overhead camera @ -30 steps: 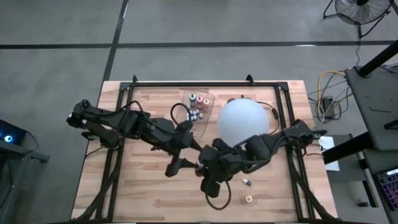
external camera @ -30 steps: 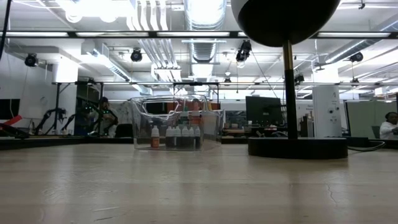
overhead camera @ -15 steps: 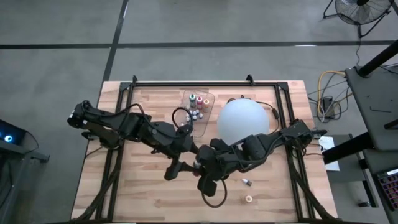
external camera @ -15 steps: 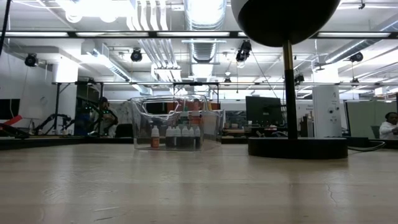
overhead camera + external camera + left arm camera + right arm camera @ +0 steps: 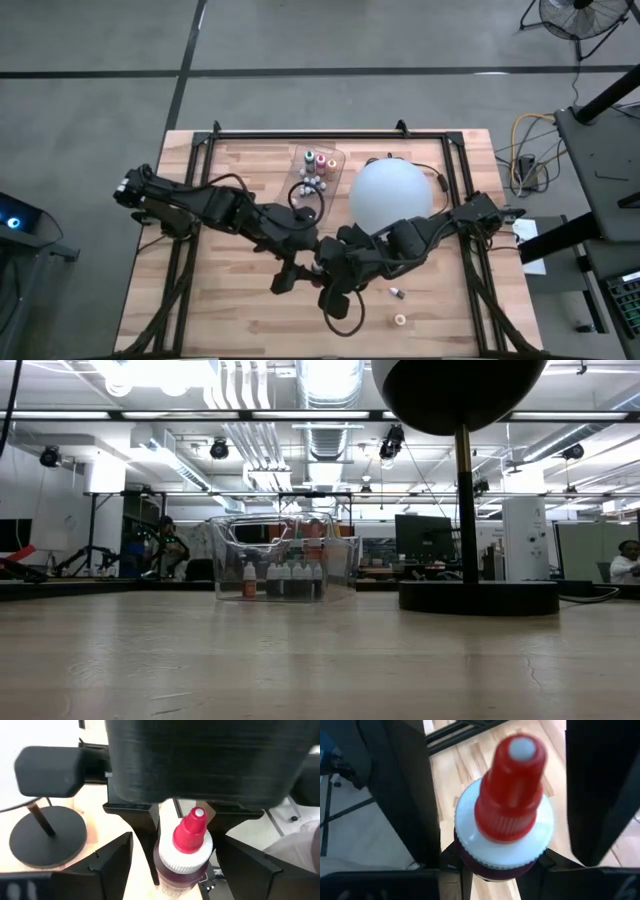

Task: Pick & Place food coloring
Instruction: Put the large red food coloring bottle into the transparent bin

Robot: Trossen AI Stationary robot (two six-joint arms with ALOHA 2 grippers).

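**Q:** Entry for this moment. What was nearest your working ends?

**A:** My right gripper (image 5: 322, 268) was clamped on one red-tipped bottle (image 5: 505, 805) of food coloring: red nozzle, white collar, dark red body. It was gripped low on the body, nozzle pointing toward my wrist and clear of the table (image 5: 230, 310). My left gripper (image 5: 297, 265) was spread, one finger (image 5: 107, 862) on each side of that same bottle. I saw a gap on both sides and judged no contact yet.

**Q:** What had changed over the last second?

**A:** My left arm had only dipped slightly, with the two grippers already nose to nose. The right's grip had not altered. The left's fingers had narrowed only a trace.

**Q:** Meaning for the task?

**A:** I judged it a hand-over about to happen. The bottle was bracketed by the left but carried wholly by the right. The left had to close before the right let go, or the bottle would drop.

**Q:** Farther out?

**A:** Near the right gripper, on its outer side, a loose vial (image 5: 397, 293) lay on the boards, unplaced. Beyond both grippers stood the white globe (image 5: 390, 195). Just beside it was the clear tray (image 5: 338, 160), with a cluster of small bottles (image 5: 316, 172) already inside, so I took the placing to be partly done. The tray was well apart from the held bottle.
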